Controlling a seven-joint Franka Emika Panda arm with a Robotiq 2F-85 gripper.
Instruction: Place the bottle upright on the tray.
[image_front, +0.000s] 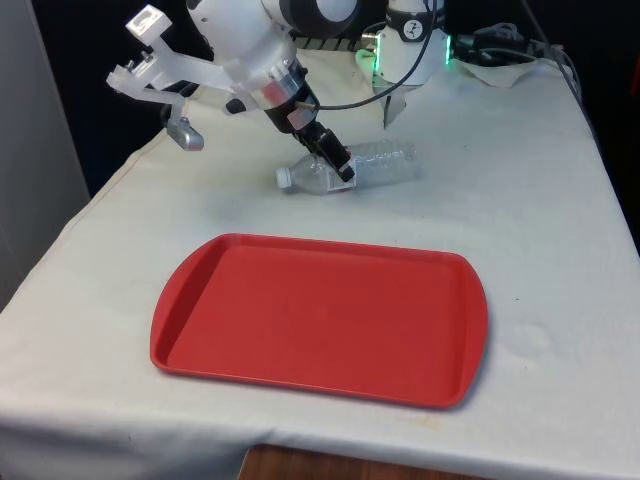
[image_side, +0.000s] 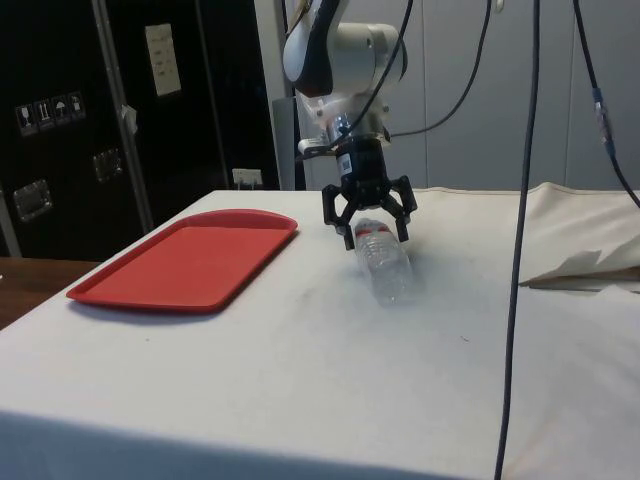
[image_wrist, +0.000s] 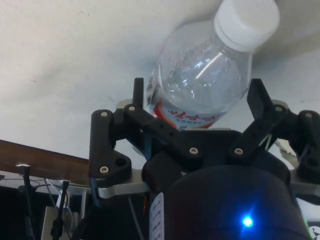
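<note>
Nearest sits the red tray, bare. Beyond it the bottle lies on its side on the counter, cap toward the front view's left. Pincer straddles its body crosswise, fingers spread, not yet pinching.

The front view looks across the table at the tray, which lies near. The side view looks crosswise. Both share the bottle, seen close from the wrist.
</note>
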